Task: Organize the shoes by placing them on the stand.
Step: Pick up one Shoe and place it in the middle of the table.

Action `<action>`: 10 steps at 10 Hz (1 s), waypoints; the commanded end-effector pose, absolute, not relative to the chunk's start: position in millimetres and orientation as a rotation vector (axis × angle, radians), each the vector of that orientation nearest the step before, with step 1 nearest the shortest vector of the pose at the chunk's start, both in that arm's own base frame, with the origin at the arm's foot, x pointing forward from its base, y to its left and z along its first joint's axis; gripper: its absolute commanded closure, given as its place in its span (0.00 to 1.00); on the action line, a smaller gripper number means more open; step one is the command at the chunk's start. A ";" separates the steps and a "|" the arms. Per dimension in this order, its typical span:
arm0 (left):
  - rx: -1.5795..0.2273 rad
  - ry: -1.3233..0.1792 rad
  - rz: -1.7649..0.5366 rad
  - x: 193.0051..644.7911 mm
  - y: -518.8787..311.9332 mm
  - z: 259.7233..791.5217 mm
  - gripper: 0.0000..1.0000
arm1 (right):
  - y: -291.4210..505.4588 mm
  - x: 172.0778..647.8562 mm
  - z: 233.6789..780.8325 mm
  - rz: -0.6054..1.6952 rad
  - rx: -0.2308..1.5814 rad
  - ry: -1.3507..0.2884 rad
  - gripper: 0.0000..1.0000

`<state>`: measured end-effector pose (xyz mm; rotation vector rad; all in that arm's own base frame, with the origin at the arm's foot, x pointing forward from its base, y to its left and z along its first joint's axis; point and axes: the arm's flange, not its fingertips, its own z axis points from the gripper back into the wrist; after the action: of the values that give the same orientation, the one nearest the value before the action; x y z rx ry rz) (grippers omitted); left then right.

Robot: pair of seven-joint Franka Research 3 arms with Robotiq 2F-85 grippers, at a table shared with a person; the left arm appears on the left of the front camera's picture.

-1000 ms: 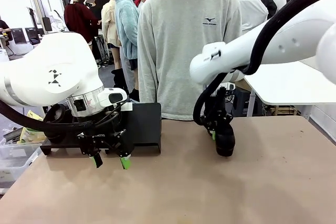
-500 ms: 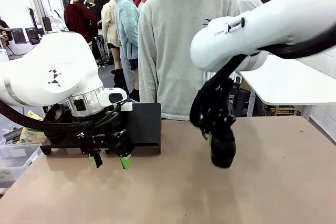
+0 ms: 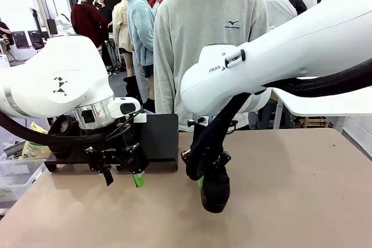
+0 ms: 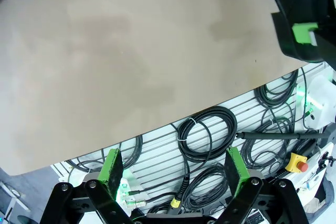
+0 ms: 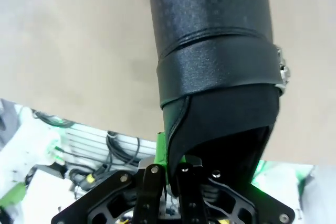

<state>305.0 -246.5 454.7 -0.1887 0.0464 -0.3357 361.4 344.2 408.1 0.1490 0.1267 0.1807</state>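
A black glossy shoe (image 3: 215, 190) hangs toe-down just above the tan table (image 3: 302, 190), near its middle. My right gripper (image 3: 201, 181) is shut on the shoe's heel rim. In the right wrist view the shoe (image 5: 210, 51) stretches away from the shut gripper (image 5: 170, 156). The black stand (image 3: 160, 137) sits at the back left, its left part hidden behind my left arm. My left gripper (image 3: 122, 178) hovers open in front of the stand, holding nothing. Its green fingers (image 4: 112, 165) stand wide apart over the table's edge, with the held shoe (image 4: 310, 9) at the top right.
A person in a grey sweatshirt (image 3: 203, 50) stands at the far side, behind the stand. A white table (image 3: 325, 94) is off to the back right. A clear bin (image 3: 14, 175) sits beside the table's left edge. Coiled cables (image 4: 205, 135) lie below the near edge.
My right arm has swung left across the table with the shoe and risen a little, closer to the stand. The left arm has not moved.
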 end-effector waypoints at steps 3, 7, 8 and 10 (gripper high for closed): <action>-0.204 0.054 -0.341 303.9 -244.2 453.5 0.00 | 356.2 378.7 381.1 0.134 0.220 0.206 1.00; -0.204 0.054 -0.341 303.9 -244.2 453.5 0.00 | 362.5 390.4 370.8 0.122 0.236 0.259 0.51; -0.204 0.054 -0.341 303.9 -244.2 453.5 0.00 | 359.6 394.4 372.1 0.121 0.244 0.266 0.34; -0.204 0.054 -0.341 303.9 -244.2 453.5 0.00 | 349.4 398.8 378.6 0.120 0.292 0.274 0.00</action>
<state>305.0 -246.5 454.7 -0.1886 0.0464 -0.3355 398.4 357.2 376.0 0.2439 0.2484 0.1107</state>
